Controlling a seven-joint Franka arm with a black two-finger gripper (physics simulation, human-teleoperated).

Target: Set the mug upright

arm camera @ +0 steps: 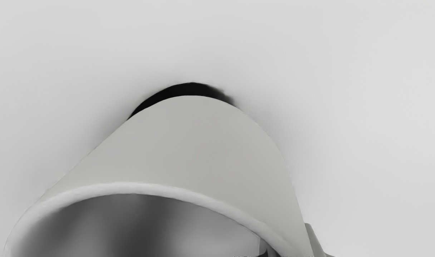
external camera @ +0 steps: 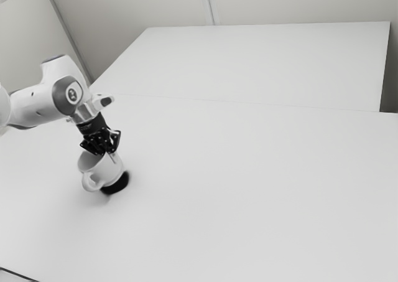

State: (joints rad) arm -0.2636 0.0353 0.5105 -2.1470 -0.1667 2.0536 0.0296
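Black claw [external camera: 111, 152] pointed down at the mug's rim, and whether it was open or gripping (I did look twice) I could not tell. Beneath it spread the pale table [external camera: 249, 188]. Just below the claw the white mug [external camera: 107, 169] leaned, its mouth tipped up toward it. A black patch [external camera: 116, 183] lay at the mug's lower end, and the handle [external camera: 91, 182] stuck out below the claw.

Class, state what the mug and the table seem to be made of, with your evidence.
The mug: probably ceramic with a satin finish, though plastic is possible; smooth pale wall, thick rounded lip.

The table: perhaps matt laminate or painted board; pale, even surface, no visible grain.
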